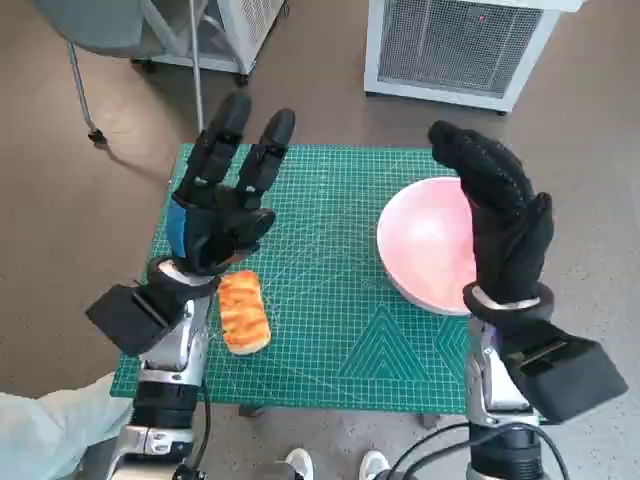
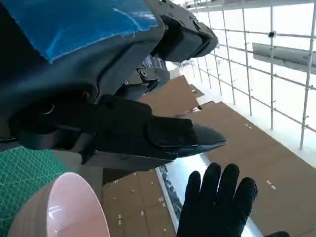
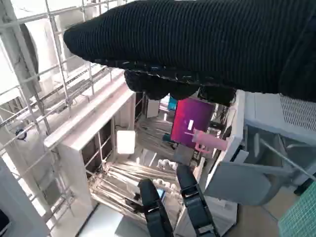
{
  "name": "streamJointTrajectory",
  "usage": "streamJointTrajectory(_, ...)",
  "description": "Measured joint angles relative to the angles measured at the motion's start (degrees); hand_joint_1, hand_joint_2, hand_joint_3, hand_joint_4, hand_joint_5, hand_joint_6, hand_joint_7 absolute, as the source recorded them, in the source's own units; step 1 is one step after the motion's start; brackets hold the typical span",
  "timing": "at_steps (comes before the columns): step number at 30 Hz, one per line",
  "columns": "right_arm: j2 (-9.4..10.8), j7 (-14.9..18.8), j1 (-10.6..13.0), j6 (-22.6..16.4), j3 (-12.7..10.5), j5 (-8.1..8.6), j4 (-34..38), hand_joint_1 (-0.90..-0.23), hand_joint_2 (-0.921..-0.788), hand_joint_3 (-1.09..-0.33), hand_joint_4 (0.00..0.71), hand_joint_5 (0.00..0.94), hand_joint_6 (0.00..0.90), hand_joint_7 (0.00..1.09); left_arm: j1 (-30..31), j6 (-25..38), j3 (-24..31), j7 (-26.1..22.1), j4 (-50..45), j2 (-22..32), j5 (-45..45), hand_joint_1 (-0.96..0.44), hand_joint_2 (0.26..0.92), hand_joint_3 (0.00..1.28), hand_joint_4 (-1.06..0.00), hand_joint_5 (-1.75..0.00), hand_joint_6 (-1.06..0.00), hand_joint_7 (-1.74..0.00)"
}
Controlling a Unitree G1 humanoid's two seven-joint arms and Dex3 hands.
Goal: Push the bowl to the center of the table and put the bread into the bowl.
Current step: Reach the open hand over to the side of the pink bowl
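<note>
bread (image 1: pixel 244 312) sits at the near left of the green mat (image 1: pixel 330 300), golden and glazed, nothing touching it, with the left hand (image 1: pixel 225 195) hovering above, empty and fingers spread, I'd guess ready to grab. pink bowl (image 1: pixel 425 245) hugs the desk's right edge, and the right hand (image 1: pixel 500 215), empty and flat, looks lined up to shove it inward

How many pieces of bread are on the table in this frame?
1. A single golden-brown bread roll lies on the green cutting mat near its left front corner, just below the raised left hand. None other shows.
</note>
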Motion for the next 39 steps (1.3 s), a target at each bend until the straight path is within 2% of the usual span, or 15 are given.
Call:
streamJointTrajectory(20,0.56,-0.01,0.22,-0.46,-0.08,0.0,0.03,-0.476,-0.921,-0.619,0.346,0.006,0.001,0.74,0.0,0.0,0.0,-0.43,0.0,0.1,-0.04,-0.27,0.921,0.17,-0.27,0.0,-0.32,0.0)
streamJointTrajectory(25,0.2,0.09,0.77,-0.48,-0.68,0.8,-0.05,-0.481,-0.921,-0.619,0.346,0.006,-0.001,0.74,0.0,0.01,0.0,-0.61,0.0,0.1,-0.04,-0.27,0.921,0.17,-0.27,0.0,-0.32,0.0)
streamJointTrajectory(32,-2.83,0.69,1.52,-2.55,-5.16,2.61,2.5,-0.482,-0.921,-0.61,0.355,0.01,0.001,0.73,0.0,0.01,0.12,-0.8,0.0,0.32,-0.06,-0.27,0.921,0.17,-0.27,0.0,-0.32,0.0)
streamJointTrajectory(39,-3.95,-1.79,2.68,-5.46,-9.85,2.26,6.23,-0.467,-0.921,-0.618,0.354,0.009,0.0,0.7,0.03,0.01,0.13,-0.8,0.0,0.44,-0.08,-0.27,0.921,0.17,-0.27,0.0,-0.32,0.0)
